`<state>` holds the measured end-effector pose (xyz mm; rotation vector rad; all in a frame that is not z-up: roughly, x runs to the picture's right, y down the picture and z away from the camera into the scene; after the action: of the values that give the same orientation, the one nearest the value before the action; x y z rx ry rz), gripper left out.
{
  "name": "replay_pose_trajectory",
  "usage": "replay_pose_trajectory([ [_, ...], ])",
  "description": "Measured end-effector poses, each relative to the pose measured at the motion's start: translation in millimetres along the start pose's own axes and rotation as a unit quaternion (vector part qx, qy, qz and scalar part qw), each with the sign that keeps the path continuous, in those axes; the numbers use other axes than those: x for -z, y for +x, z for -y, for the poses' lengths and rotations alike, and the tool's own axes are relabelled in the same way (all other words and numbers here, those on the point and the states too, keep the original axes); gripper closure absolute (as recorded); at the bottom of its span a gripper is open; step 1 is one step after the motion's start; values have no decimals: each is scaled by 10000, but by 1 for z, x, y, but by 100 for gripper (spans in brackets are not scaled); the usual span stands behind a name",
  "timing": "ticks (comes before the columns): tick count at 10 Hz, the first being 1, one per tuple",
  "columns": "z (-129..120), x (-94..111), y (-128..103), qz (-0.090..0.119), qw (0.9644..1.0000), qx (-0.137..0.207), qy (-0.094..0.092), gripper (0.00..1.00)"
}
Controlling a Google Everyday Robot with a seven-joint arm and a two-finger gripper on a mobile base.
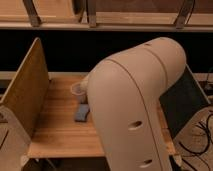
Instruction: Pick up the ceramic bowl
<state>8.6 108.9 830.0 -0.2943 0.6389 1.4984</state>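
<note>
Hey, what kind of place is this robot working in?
Probably a robotics lab test station: a wooden table fenced by side panels, with loose cables on the floor. The arm hides the gripper.

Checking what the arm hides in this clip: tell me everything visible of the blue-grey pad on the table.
The pad is a flat blue-grey rectangle, matte and soft-looking, lying on the wooden table just in front of the small pale cup. The beige arm is just beside its right edge. Nothing visible rests on it. The hand is out of view, hidden by the arm.
</note>
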Motion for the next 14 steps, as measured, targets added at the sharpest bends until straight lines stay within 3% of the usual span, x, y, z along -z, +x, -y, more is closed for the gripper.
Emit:
replay_pose_trajectory([
  [2,6,2,-20,219,9996,-130,105,20],
  [4,9,5,-40,425,9986,-299,41,20],
  [7,16,12,-71,789,9950,-441,-418,20],
  [11,14,14,-74,836,9946,-396,-467,20],
  [14,-3,3,-76,840,9945,-388,-490,20],
])
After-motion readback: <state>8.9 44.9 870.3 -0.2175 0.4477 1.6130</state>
